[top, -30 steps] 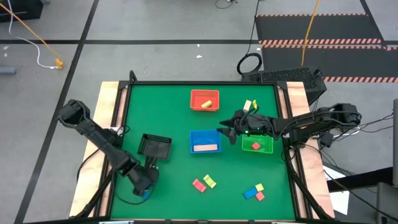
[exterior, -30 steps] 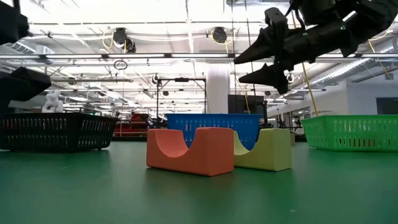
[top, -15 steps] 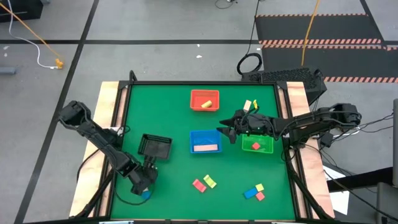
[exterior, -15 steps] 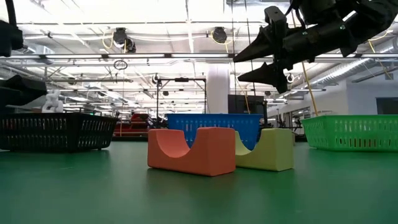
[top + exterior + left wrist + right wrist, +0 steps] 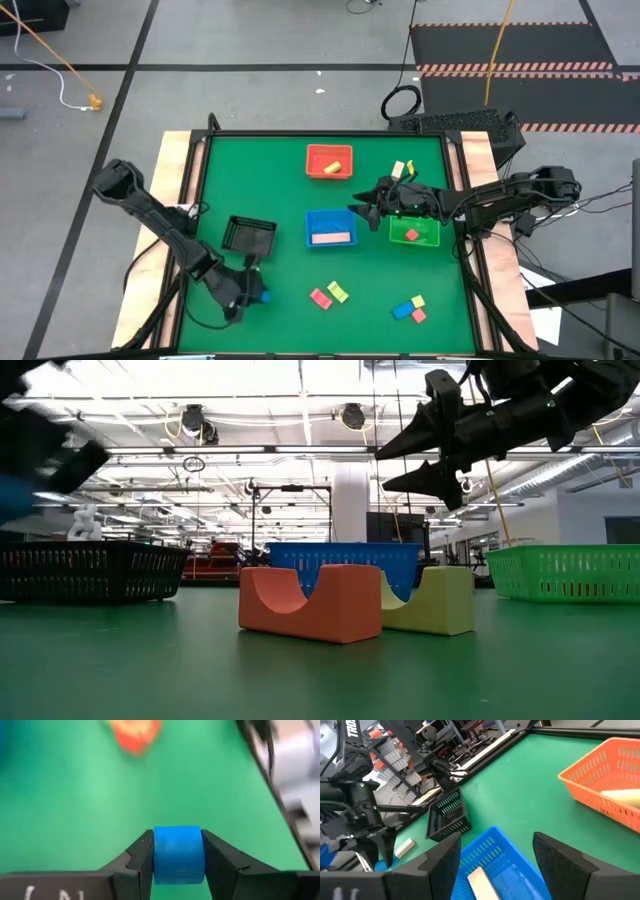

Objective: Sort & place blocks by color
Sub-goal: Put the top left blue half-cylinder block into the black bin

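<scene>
Left gripper (image 5: 177,855) is clamping a blue block (image 5: 178,854) tight btwn both fingers, near the table's front-left corner, just below the black tray (image 5: 249,235). Right gripper (image 5: 362,212) is hanging w/ jaws apart and nothing in them, btwn the blue tray (image 5: 329,228) and green tray (image 5: 414,233)

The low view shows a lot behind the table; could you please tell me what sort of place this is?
Probably a large robotics lab or workshop: bright strip ceiling lights over exposed pipework, a white round pillar, and red-and-white striped dark floor mats beside the green table.
</scene>
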You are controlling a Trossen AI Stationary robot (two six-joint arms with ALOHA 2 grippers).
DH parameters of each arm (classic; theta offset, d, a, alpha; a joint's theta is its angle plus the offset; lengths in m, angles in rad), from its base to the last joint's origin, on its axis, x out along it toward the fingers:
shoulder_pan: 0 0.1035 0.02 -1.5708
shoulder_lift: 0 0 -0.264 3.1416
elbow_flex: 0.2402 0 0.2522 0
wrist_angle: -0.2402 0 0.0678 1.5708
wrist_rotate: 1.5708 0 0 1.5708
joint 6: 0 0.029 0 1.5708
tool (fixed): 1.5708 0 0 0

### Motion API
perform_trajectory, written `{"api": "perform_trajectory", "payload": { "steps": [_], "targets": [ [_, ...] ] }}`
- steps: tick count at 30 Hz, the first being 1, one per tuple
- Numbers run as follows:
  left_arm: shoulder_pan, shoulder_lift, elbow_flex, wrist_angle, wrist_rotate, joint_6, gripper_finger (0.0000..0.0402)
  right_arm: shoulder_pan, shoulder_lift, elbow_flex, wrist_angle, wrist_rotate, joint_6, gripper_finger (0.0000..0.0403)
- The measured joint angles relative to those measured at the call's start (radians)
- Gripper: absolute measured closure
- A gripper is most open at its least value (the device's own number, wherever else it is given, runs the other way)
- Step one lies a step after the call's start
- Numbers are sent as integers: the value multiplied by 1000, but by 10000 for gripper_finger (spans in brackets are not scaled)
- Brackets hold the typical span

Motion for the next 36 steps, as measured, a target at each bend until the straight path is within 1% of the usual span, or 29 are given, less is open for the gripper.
{"api": "perform_trajectory", "payload": {
  "steps": [3, 4, 7, 9, 13, 16, 19, 24, 26, 29, 32, 34, 36],
  "targets": [
    [27, -27, 0, 58, -197, -18, 271, 0, -9, 0, -2, 0, 10, 163],
    [39, -35, 0, 65, -249, -31, 271, -2, -11, 0, 4, 0, 8, 163],
    [80, -61, 0, 57, -345, -50, 271, -10, -29, 0, -6, 0, -1, 163],
    [111, -74, 0, 60, -371, -63, 271, -19, -46, 0, -2, 0, -15, 163],
    [173, -93, 0, 43, -374, -71, 271, -42, -86, 0, -10, -1, -45, 163],
    [218, -111, 0, -29, -375, -110, 271, -66, -120, 0, -21, 0, -52, 163],
    [265, -140, 0, -161, -376, -186, 271, -95, -150, 0, -64, 0, -52, 163],
    [327, -209, 0, -436, -363, -379, 271, -146, -185, 0, -178, 5, -42, 163],
    [344, -236, 0, -526, -320, -464, 271, -163, -194, 0, -247, 27, -46, 163],
    [359, -267, 0, -634, -230, -577, 271, -185, -201, 0, -360, 81, -75, 163],
    [362, -267, 0, -694, -145, -666, 271, -200, -201, 0, -452, 135, -95, 163],
    [362, -258, 0, -703, -101, -689, 270, -207, -201, 0, -494, 157, -102, 163],
    [362, -242, 1, -708, -81, -694, 270, -214, -201, 0, -521, 165, -115, 163]
  ]
}}
